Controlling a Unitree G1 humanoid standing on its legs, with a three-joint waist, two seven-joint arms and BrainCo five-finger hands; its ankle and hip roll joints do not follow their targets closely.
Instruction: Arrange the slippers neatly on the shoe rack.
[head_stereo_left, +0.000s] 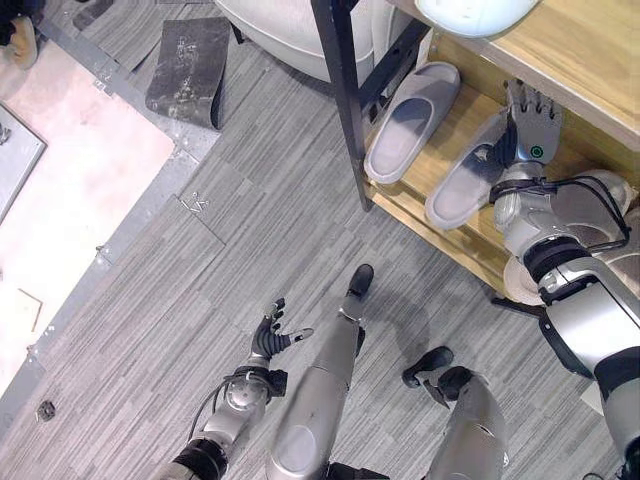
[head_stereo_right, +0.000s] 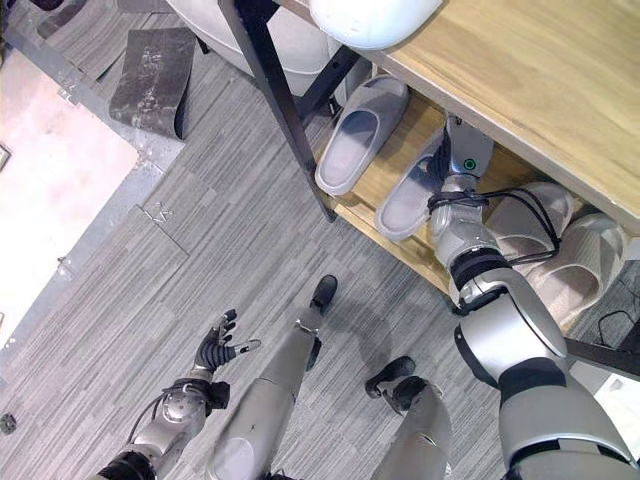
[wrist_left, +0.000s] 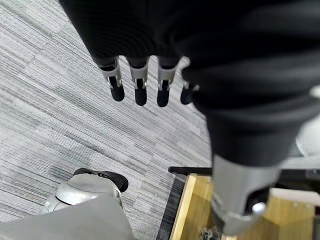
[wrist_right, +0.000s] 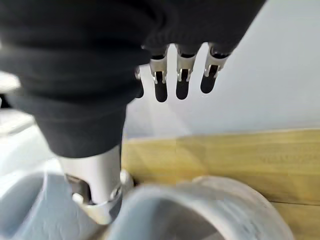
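Slippers (head_stereo_left: 412, 118) sit paired on the rack shelf (head_stereo_left: 430, 215), right hand (head_stereo_left: 530, 125) open-fingered just above one and could nudge it askew

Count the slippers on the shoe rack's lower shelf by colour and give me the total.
Grey slippers: 2
Beige slippers: 2
Total: 4
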